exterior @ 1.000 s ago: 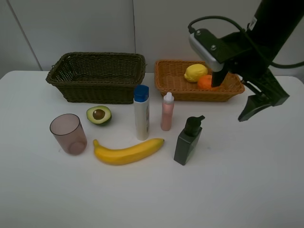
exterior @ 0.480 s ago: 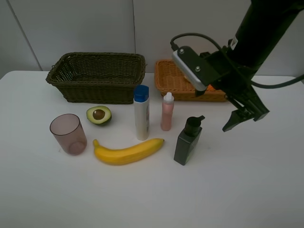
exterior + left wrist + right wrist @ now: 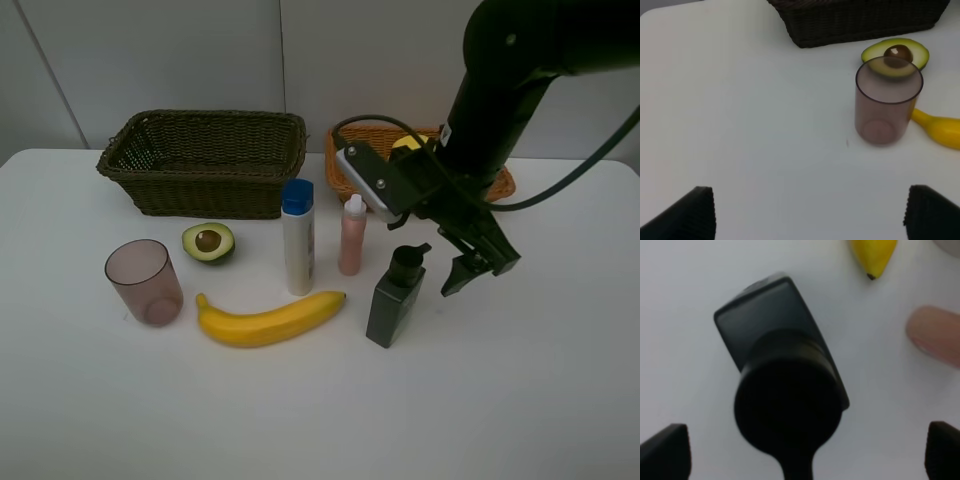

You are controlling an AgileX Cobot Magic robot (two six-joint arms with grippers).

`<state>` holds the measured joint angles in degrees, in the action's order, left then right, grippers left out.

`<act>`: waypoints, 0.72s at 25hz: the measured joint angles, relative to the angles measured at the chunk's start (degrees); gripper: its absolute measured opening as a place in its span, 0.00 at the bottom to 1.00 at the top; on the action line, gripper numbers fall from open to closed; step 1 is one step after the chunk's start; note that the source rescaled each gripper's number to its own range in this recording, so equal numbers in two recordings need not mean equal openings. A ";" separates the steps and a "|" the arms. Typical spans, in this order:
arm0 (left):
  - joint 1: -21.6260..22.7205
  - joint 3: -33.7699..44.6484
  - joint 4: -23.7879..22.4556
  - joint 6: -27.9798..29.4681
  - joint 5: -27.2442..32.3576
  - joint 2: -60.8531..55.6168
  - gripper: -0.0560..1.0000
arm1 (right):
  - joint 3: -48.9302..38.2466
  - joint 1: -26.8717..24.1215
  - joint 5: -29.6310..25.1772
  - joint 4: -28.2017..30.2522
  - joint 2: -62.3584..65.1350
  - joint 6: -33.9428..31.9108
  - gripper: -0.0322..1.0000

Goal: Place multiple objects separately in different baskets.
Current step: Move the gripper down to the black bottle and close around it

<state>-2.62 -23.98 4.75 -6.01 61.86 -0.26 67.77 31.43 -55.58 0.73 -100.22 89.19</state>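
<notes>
Wide apart and empty: left fingers (image 3: 690,212). Right of centre, upright on the surface (image 3: 540,400): dark green pump bottle (image 3: 392,300), likely rigid, smooth, somewhat top-heavy. Best gripped across flat body, below pump head. Just right of it, wide, holding nothing: right fingers (image 3: 465,270).

Bright even light, blurred wrist close-ups
</notes>
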 joint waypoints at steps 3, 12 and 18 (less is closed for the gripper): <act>0.00 0.00 0.00 0.00 0.00 0.00 1.00 | 0.00 0.00 0.75 -0.06 -1.93 0.05 0.99; 0.00 0.00 0.00 0.00 0.00 0.00 1.00 | 0.00 0.00 5.44 -0.34 -5.34 -0.06 0.99; 0.00 0.00 0.00 0.00 0.00 0.00 1.00 | 0.00 0.00 5.50 -0.34 -7.21 -0.19 0.99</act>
<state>-2.62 -23.98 4.75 -6.01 61.86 -0.26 67.77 31.43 -50.08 0.40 -107.43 89.00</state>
